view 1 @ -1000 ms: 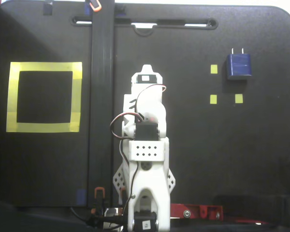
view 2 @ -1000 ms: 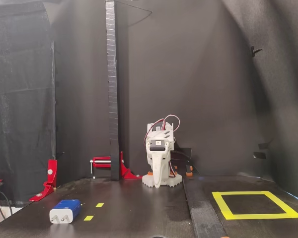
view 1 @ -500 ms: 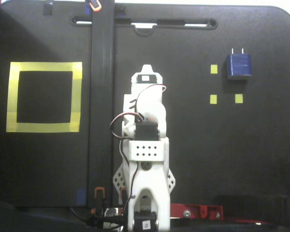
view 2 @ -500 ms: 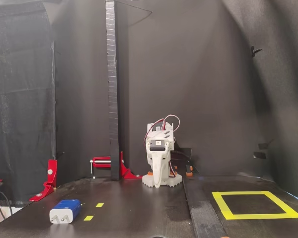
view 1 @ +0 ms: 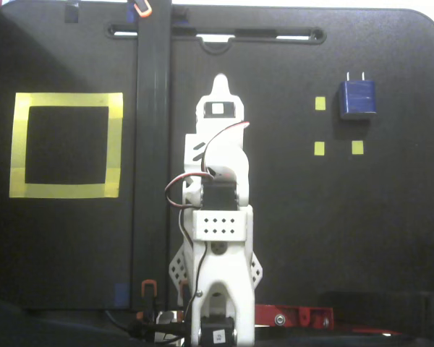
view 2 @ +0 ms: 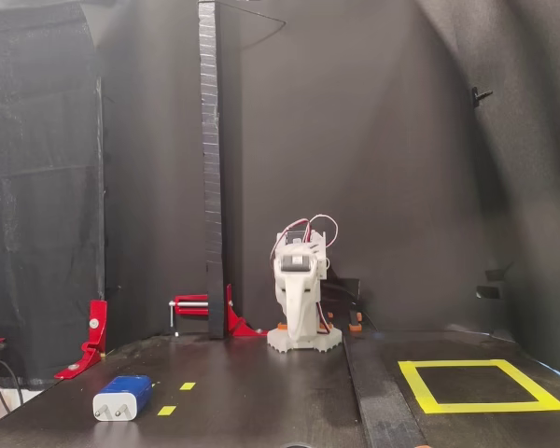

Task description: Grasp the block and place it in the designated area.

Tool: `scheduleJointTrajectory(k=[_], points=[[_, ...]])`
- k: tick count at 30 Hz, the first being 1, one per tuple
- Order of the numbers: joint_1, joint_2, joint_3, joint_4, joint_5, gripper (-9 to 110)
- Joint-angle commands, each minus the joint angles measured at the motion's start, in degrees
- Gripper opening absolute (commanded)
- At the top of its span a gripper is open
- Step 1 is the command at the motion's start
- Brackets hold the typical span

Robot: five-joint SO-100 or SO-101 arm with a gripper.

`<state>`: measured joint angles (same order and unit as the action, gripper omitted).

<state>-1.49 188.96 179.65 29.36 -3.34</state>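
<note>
The dark blue block [view 1: 357, 97] lies flat at the upper right of a fixed view from above, its two silver prongs pointing to the far edge. Seen from the front, the block [view 2: 123, 397] sits at the lower left, prong end toward the camera. The designated area [view 1: 65, 100] is a wide yellow tape square at the left from above; its tape [view 2: 485, 407] is at the lower right from the front. My gripper [view 1: 218, 81] sits mid-table on the folded white arm, shut and holding nothing, far from both. The gripper [view 2: 299, 329] points down and forward.
A tall black post [view 2: 210, 168] rises just left of the arm base, held by red clamps [view 2: 201, 303]; from above a separate black bar lying on the table [view 1: 152, 144] runs between the arm and the tape square. Three tiny yellow squares [view 1: 319, 148] lie by the block. Black cloth walls surround the table.
The arm has begun to unfold: the gripper tip has reached a little farther from the base in the view from above and lifted slightly in the front view. The block has not moved.
</note>
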Motion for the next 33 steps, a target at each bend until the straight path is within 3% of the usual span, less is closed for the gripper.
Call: scheduleJointTrajectory(k=[1,20,33], points=[[0.35,0.53,0.35,-5.71,-0.53,0],[0.44,0.53,0.35,-30.85,-0.62,0],[1.23,0.53,0.35,-31.29,-0.62,0]])
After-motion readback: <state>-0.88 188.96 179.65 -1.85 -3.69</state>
